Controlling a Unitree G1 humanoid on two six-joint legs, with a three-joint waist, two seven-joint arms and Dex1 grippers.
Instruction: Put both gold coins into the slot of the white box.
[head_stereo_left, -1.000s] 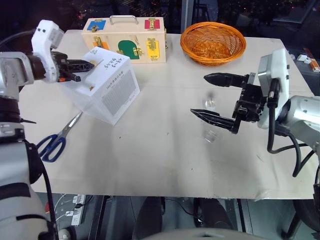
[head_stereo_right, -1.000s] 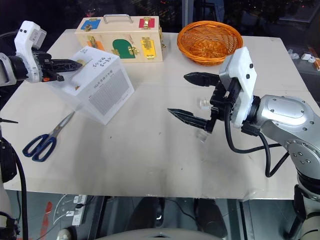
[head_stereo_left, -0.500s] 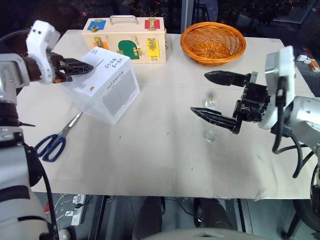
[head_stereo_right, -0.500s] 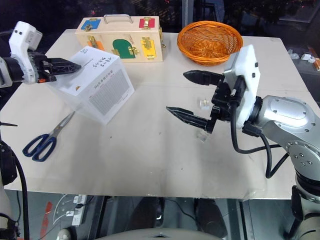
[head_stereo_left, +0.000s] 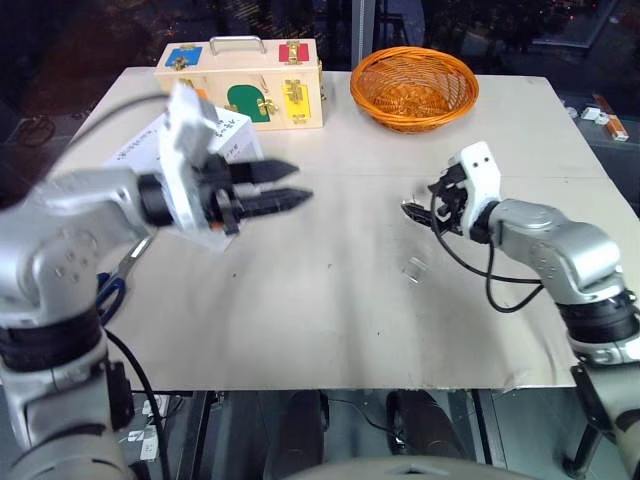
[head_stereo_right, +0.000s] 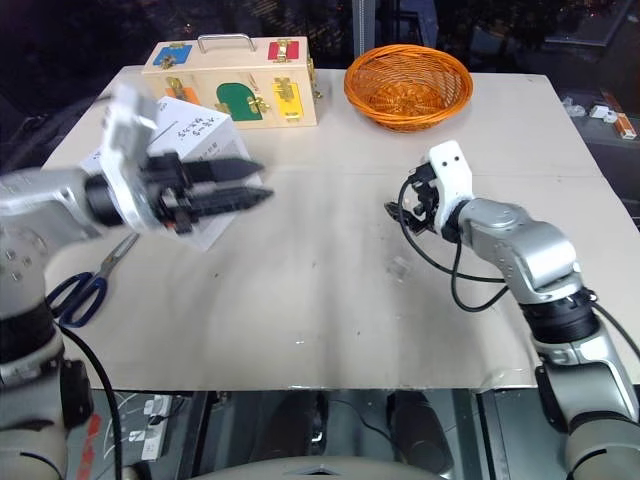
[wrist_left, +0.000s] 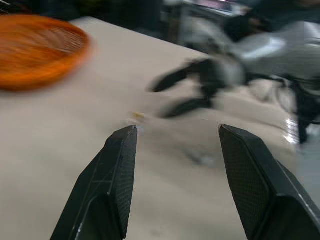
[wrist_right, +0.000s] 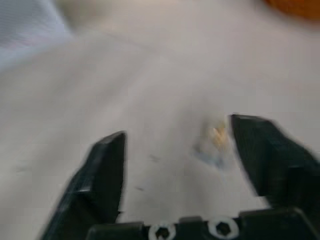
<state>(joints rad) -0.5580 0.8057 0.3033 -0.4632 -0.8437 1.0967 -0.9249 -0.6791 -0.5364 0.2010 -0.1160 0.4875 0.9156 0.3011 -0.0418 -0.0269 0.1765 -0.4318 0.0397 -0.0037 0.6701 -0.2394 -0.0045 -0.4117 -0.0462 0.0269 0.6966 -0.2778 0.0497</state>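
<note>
Wicker, our round orange basket (head_stereo_left: 414, 85) sat empty on the surface (head_stereo_left: 330, 330). We saw both black end effectors, left (head_stereo_left: 285, 186) and right (wrist_right: 175, 160), parted and empty; one gold coin (wrist_right: 218, 134) stood just beside the right end effector's fingers, the white box (head_stereo_right: 190, 135) behind the left end effector.

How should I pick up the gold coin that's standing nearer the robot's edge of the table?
Pinch the gold coin by its two flat faces, coming in at a slant from the side. It is tiny, thin and seems to stand up in a small clear holder, so a sideways approach would probably find something to grasp.
</note>
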